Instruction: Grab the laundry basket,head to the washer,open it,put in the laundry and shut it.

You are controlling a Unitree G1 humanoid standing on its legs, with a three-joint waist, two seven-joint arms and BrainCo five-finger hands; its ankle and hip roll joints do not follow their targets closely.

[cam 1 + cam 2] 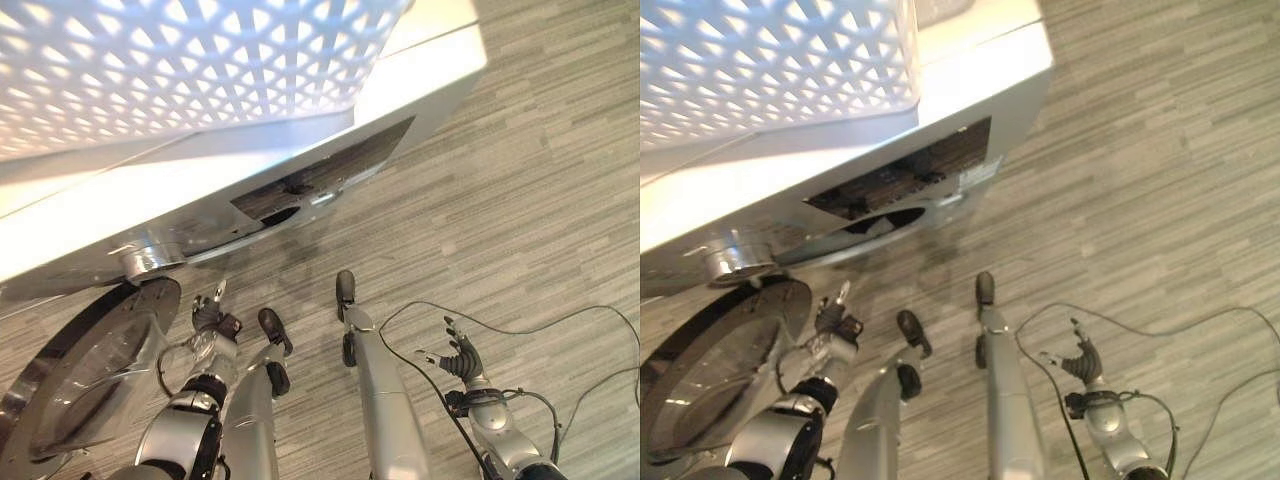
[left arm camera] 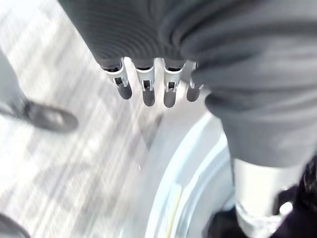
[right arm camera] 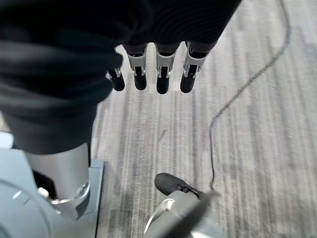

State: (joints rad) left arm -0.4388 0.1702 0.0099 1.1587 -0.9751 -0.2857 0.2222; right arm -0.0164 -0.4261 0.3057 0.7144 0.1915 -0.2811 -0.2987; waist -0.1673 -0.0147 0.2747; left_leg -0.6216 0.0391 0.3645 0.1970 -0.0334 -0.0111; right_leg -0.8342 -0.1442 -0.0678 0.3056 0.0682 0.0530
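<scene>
A white lattice laundry basket [image 1: 180, 60] stands on top of the silver-grey washer [image 1: 200, 190], at the upper left. The washer's round glass door [image 1: 90, 380] hangs swung open at the lower left, and its pale rim [image 2: 188, 188] shows in the left wrist view. My left hand [image 1: 210, 318] is just beside the door's edge, fingers [image 2: 143, 89] straight and holding nothing. Low at the right, away from the washer, my right hand [image 1: 460, 357] hangs over the floor with its fingers [image 3: 158, 74] relaxed and empty.
A dark control panel [image 1: 320, 175] runs along the washer's front face. A chrome fitting [image 1: 150, 262] sits at the door's top. Grey striped plank floor [image 1: 520, 200] spreads out to the right of the washer.
</scene>
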